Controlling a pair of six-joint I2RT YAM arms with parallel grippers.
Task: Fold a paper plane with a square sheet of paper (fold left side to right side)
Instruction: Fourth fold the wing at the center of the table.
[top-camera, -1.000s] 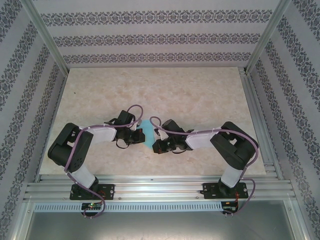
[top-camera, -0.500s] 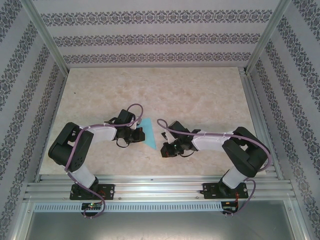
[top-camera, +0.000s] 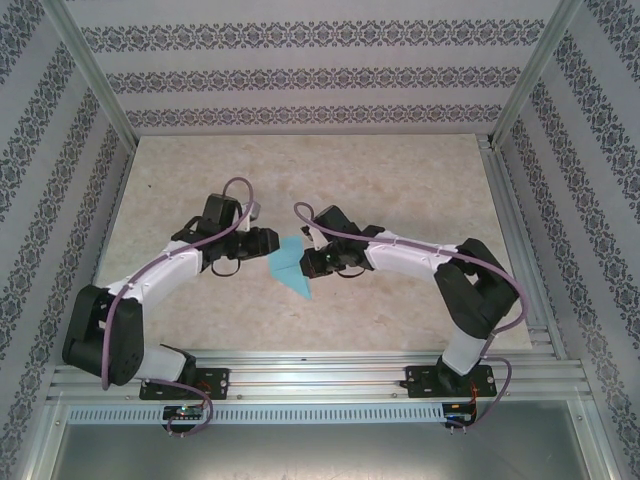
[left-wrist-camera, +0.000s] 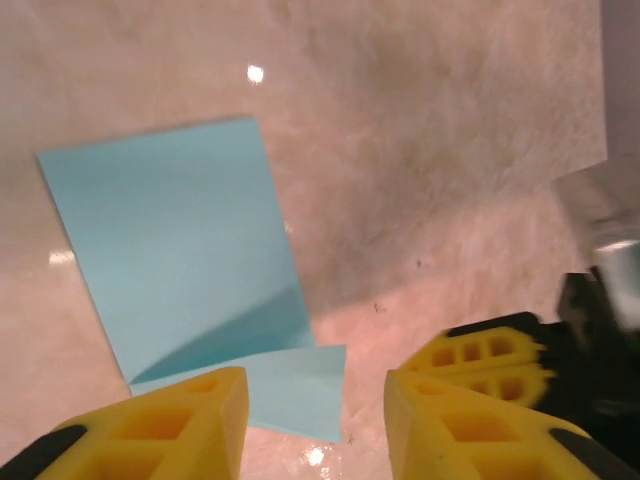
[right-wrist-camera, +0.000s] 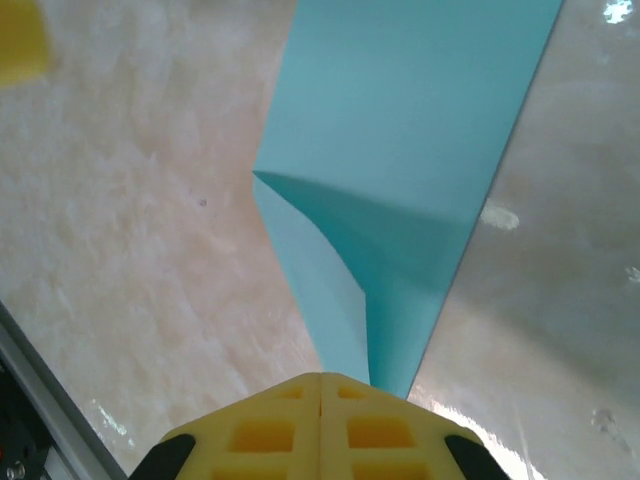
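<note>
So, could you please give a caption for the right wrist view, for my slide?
Shut right end effector hovering above the partly folded turquoise paper sheet on the table.

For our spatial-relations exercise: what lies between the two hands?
The folded paper, in the top view; the right hand is shut above it, and the left hand is open beside it.

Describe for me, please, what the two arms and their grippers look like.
The left arm and right arm are built alike: black joint blocks, white link covers and a purple cable looping along each. The left gripper and right gripper have chunky yellow fingers moulded with a grid of rectangular pockets.
</note>
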